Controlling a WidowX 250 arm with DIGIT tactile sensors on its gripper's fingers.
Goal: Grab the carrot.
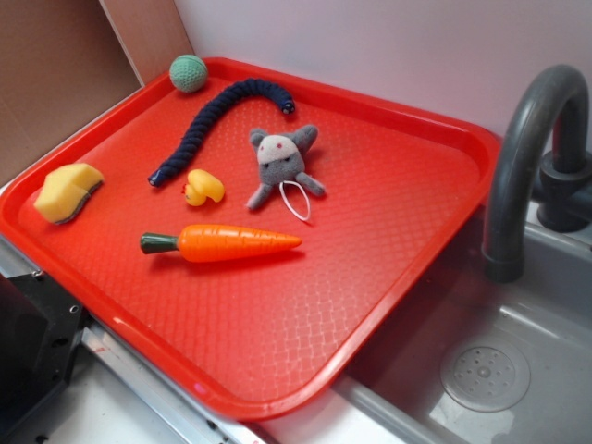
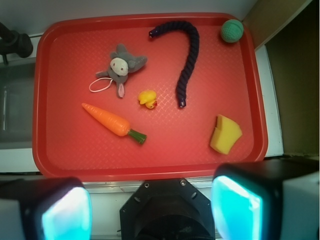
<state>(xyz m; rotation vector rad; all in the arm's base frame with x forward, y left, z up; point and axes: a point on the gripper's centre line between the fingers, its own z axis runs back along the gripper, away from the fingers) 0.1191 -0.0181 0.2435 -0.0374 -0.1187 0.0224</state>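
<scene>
Orange carrot (image 2: 112,122) lies untouched on the tray (image 2: 150,160), well ahead of our hand (image 2: 150,210); fingers spread wide, holding nothing. Approach and grasp remain.

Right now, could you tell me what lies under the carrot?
Only the red tray: the carrot lies flat on it, touching nothing else. The strip directly beneath it is covered.

The tray (image 1: 388,277) is red with a fine diamond pattern. The carrot (image 1: 231,242) is glossy orange with a dark green stem. The duck (image 1: 203,188) and sponge (image 1: 67,191) are yellow, the mouse (image 1: 281,162) grey, the rope (image 1: 217,116) navy, the ball (image 1: 189,73) green.
</scene>
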